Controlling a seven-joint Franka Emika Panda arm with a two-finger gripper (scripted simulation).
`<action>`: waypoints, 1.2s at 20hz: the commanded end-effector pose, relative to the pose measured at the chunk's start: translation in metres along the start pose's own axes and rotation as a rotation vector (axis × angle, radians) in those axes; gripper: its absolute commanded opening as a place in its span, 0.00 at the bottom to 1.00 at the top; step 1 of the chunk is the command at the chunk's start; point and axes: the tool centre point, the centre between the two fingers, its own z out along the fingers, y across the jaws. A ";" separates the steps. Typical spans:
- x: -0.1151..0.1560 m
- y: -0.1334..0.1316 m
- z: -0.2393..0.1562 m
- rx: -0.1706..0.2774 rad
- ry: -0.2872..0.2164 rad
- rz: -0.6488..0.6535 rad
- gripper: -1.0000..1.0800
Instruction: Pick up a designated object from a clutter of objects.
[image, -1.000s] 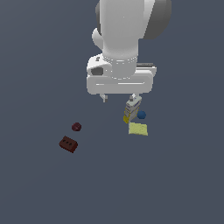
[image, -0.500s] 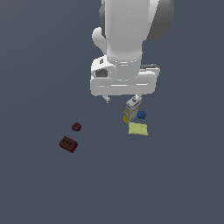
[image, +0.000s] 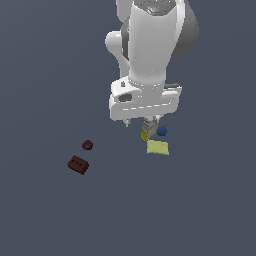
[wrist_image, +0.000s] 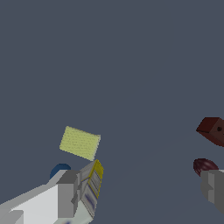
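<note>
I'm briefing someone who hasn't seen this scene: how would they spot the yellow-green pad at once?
Find the white robot arm's gripper in the exterior view; just below it sits a tight group of three items. The pad is the one nearest the camera, lying flat on the grey floor. Unlike the upright white-and-yellow box and the round blue ball behind it, it is a thin, pale yellow-green square.

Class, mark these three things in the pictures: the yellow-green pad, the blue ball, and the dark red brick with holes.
Yellow-green pad (image: 158, 147): exterior view, middle of its flat top.
Blue ball (image: 162, 131): exterior view, middle of the visible round side.
Dark red brick (image: 78, 165): exterior view, its top face with the holes.
</note>
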 end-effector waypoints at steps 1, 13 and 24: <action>0.001 -0.005 0.013 -0.006 -0.003 -0.064 0.96; -0.002 -0.037 0.088 -0.027 -0.020 -0.468 0.96; -0.016 -0.073 0.154 -0.022 -0.032 -0.855 0.96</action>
